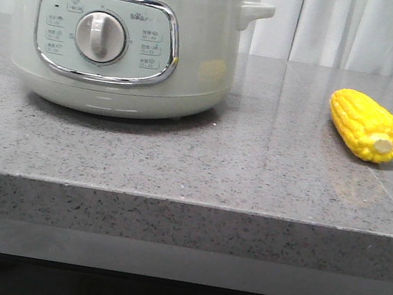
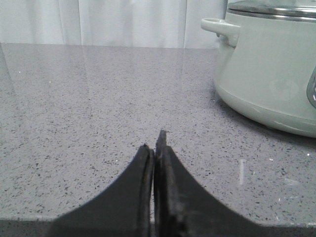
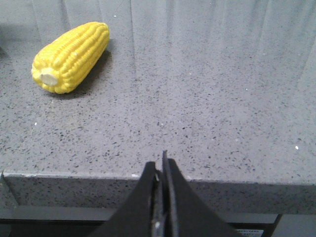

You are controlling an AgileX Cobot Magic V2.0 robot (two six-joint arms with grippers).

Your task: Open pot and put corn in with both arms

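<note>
Corn (image 3: pixel 70 57) lay ahead of my right hand (image 3: pixel 161 170), on the side toward the pot, and that was what my next reach turned on. Nearest to me, both hands were pressed together and held nothing: the right hung at the front edge of the worktop (image 3: pixel 207 98), the left hand (image 2: pixel 155 148) low over bare stone. Further out, the cob rested on its side with its pale stub end turned back toward me and its long axis slanting away, so I judged a grasp across the middle would suit best. Beyond my left hand stood the pot (image 2: pixel 269 74), lid still on and one side handle facing that hand. My right was clearly nearer the cob, my left nearer the lid.
</note>
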